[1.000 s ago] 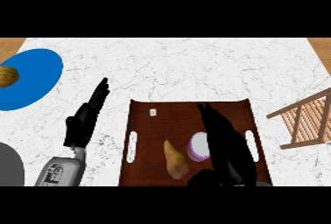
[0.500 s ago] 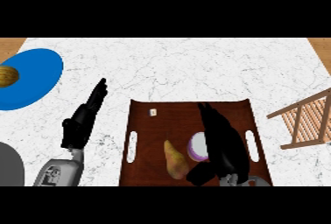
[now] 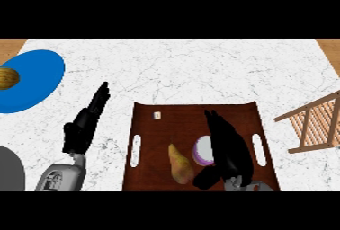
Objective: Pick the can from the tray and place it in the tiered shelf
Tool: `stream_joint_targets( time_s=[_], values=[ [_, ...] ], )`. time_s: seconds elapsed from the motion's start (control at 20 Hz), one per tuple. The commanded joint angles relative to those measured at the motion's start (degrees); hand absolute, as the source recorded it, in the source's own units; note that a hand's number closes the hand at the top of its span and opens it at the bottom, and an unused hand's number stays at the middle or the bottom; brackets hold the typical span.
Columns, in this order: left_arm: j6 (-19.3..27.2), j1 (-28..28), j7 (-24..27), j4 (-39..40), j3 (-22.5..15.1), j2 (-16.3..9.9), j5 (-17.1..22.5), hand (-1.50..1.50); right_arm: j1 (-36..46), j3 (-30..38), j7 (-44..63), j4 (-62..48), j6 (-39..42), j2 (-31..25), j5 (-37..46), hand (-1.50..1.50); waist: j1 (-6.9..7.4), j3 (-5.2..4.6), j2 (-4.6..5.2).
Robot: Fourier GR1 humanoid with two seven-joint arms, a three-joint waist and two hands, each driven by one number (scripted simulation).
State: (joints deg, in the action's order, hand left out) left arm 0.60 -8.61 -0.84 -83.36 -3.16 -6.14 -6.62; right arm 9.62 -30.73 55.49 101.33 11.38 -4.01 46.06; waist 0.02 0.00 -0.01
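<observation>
The can (image 3: 203,150) sits in the tray (image 3: 149,134). The right robot hand (image 3: 225,146), fingers spread, touches it. The shelf (image 3: 315,128) waits, far right.

— What's over on the far left?
— A blue plate (image 3: 36,83) on the white marbled bench (image 3: 186,67), with a brown round thing (image 3: 8,78) at its left edge.
— Anything nearer?
— A long yellowish vegetable (image 3: 179,164), and a small white tag (image 3: 157,115) beyond it.
</observation>
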Motion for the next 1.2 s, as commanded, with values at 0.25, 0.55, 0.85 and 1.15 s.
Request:
stream_joint_targets(
  time_s=[0.25,0.55,0.85,1.15],
  values=[
    [-0.66,2.96,3.31,0.86,0.25,0.43,-1.01,0.00,0.27,-0.94,-0.81,-0.40,7.12,0.06,2.05,1.50,0.07,-0.01,-0.03],
    [-0.96,-1.53,-2.12,-0.77,1.17,1.37,-0.90,0.00,-0.56,-0.77,-5.76,-2.32,3.87,1.61,7.84,1.50,-0.02,0.00,-0.01],
    [0.04,-0.40,-2.42,-0.82,2.69,0.22,-0.46,0.00,-28.63,-3.92,-24.44,23.89,-0.38,-20.70,-1.41,1.50,-3.92,0.18,-0.85],
    [0.12,4.15,-1.05,-3.57,1.71,0.56,-0.81,0.00,-45.11,8.19,-39.40,34.41,-9.28,-30.15,-10.18,1.50,-3.15,0.17,-0.88]
  ],
)
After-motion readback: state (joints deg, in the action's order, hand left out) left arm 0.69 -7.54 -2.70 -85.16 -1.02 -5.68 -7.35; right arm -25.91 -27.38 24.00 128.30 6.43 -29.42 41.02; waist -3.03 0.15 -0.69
